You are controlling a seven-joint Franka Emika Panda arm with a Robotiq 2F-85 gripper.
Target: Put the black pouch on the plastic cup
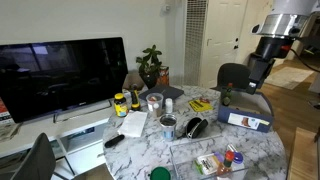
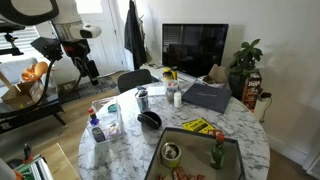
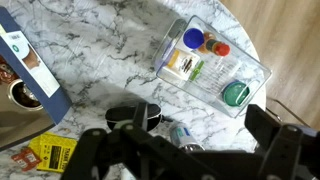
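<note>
Spread wide and empty, the gripper [image 1: 260, 72] hangs high near the table's edge, well apart from the black pouch [image 1: 195, 127]. The pouch lies toward the middle of the marble table [image 1: 255, 145], just beside a metal can [image 1: 168, 124], and the plastic cup [image 1: 154, 101] stands beyond that. In the wrist view the pouch sits low, left of centre, so the reach is likely forward and down; its long axis is unclear.

I see the black oval pouch [image 1: 194, 127] lying flat just beside the can [image 1: 168, 124]; the pale cup [image 1: 154, 101] stands upright nearby.
</note>
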